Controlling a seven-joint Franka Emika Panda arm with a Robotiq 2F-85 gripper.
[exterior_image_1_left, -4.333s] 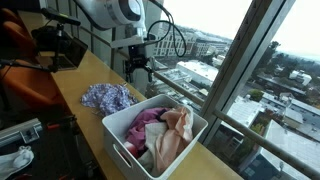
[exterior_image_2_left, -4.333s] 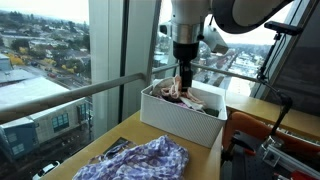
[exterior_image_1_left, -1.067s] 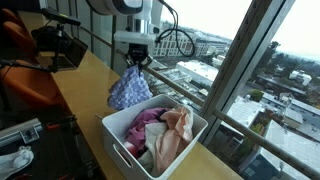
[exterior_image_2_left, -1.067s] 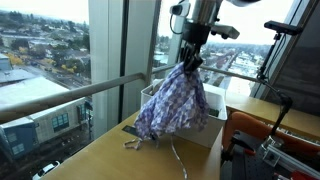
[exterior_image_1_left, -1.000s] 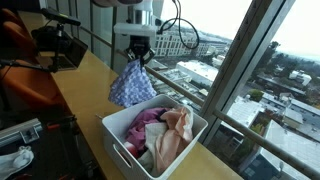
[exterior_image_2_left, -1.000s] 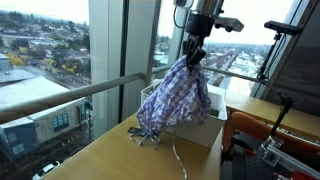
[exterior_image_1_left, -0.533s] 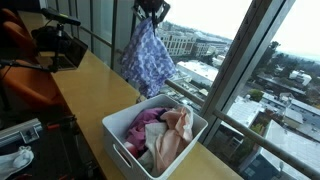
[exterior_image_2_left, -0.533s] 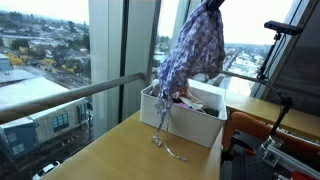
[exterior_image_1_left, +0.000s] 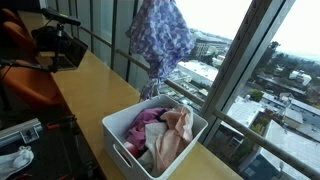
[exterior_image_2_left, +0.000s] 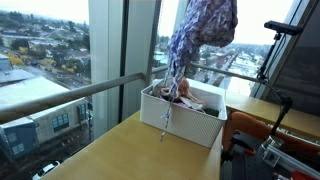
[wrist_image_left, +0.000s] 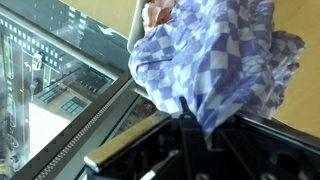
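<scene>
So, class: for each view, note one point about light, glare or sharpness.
In an exterior view the sky is blown out white beside the cloth; in an exterior view the bin is backlit by the window; in the wrist view the cloth looms close and soft.

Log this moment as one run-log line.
held: checked cloth, hanging high | jaws: shut on it | below: white bin of pink clothes | bin on: wooden table
</scene>
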